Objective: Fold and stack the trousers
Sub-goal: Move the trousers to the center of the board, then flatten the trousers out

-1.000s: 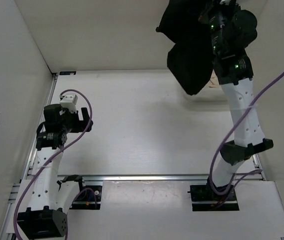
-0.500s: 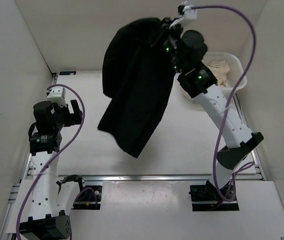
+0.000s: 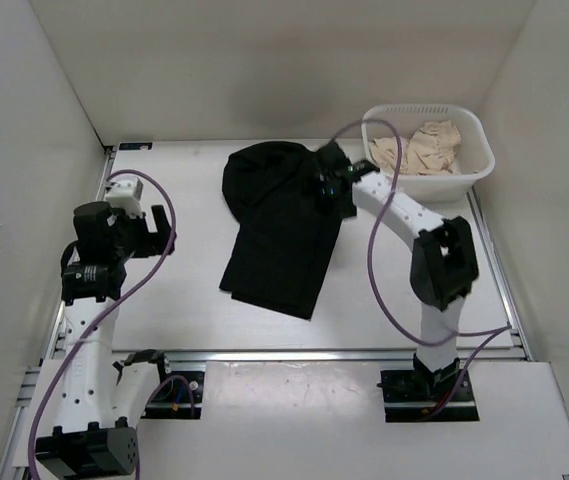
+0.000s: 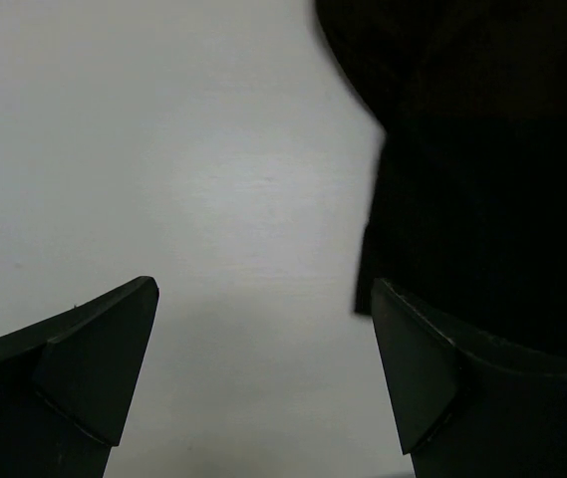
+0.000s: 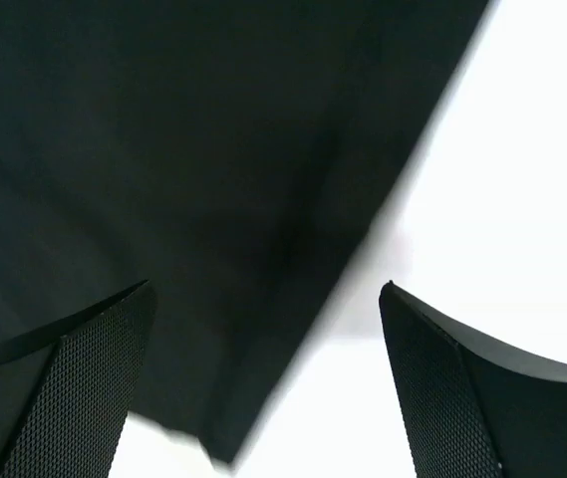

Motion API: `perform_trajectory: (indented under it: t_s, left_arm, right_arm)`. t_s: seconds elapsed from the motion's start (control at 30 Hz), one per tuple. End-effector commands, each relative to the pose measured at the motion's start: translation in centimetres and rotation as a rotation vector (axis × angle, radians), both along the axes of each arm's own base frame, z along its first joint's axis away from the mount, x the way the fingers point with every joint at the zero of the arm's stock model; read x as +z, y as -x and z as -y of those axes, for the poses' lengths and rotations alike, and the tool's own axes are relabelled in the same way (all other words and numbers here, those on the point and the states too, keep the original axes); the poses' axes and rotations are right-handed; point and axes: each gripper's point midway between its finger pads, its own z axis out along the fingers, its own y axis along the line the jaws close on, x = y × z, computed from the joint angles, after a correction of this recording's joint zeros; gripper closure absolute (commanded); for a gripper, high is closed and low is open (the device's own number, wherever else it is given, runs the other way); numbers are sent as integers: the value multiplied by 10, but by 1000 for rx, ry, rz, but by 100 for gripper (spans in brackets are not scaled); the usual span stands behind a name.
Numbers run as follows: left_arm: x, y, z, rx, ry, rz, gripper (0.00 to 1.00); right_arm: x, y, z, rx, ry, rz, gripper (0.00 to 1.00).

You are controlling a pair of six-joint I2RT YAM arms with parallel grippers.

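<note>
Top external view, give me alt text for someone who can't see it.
A pair of black trousers lies spread on the white table, the right gripper at their upper right edge. The left gripper hovers to the left, clear of them. A white basket holding a beige garment sits at the far right corner.

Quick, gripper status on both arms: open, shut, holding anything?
Left gripper: open, nothing between the fingers.
Right gripper: open, over the black trousers, gripping nothing.
</note>
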Motion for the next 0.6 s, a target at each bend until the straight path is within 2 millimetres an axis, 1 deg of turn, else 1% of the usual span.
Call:
perform_trajectory:
  t_s: [0.0,0.03,0.07,0.1,0.13,0.17,0.2,0.23,0.27,0.3,0.33,0.37,0.4,0.43,0.47,0.5,0.53,0.57]
  left_arm:
    - [-37,24,46,-193,111,-201,0]
    - [-38,22,51,-216,110,-214,0]
    - [-51,19,62,-252,104,-273,0]
    - [-55,16,65,-258,82,-293,0]
    - [-57,13,71,-278,67,-309,0]
    - [-69,8,79,-301,56,-362,0]
    - [-64,6,100,-372,43,-363,0]
    - [-65,3,111,-408,36,-380,0]
    - [-78,-4,124,-441,27,-439,0]
    - [-69,-7,152,-525,17,-426,0]
    - [-72,-8,167,-567,6,-444,0]
    - [-76,-7,184,-618,5,-465,0]
    - [-92,2,212,-699,-16,-525,0]
    - [-92,6,230,-754,-13,-533,0]
    - [-110,10,245,-788,-33,-581,0]
    - [-119,27,265,-858,-59,-603,0]
    - [-127,35,276,-894,-66,-621,0]
    - [-133,41,285,-921,-77,-629,0]
  right_arm:
    - [57,25,5,-16,-130,129,4]
    - [50,29,15,-62,-117,101,6]
    - [32,35,27,-94,-77,58,8]
    - [23,38,38,-115,-44,38,9]
    - [14,43,43,-138,-23,14,12]
    - [5,48,46,-146,-14,-8,18]
    - [-10,57,48,-156,-13,-38,20]
    - [-16,56,45,-158,-35,-35,22]
    - [-23,57,46,-189,-58,-50,26]
    - [-30,57,47,-211,-76,-61,28]
    - [-45,55,51,-242,-94,-74,29]
    - [-49,54,50,-260,-131,-84,31]
    - [-56,51,49,-302,-166,-98,33]
    - [-64,43,52,-335,-198,-91,33]
    - [-71,38,50,-361,-222,-103,35]
    - [-74,36,46,-360,-240,-110,36]
    - [-79,34,47,-363,-246,-121,36]
    - [-80,26,43,-362,-249,-118,36]
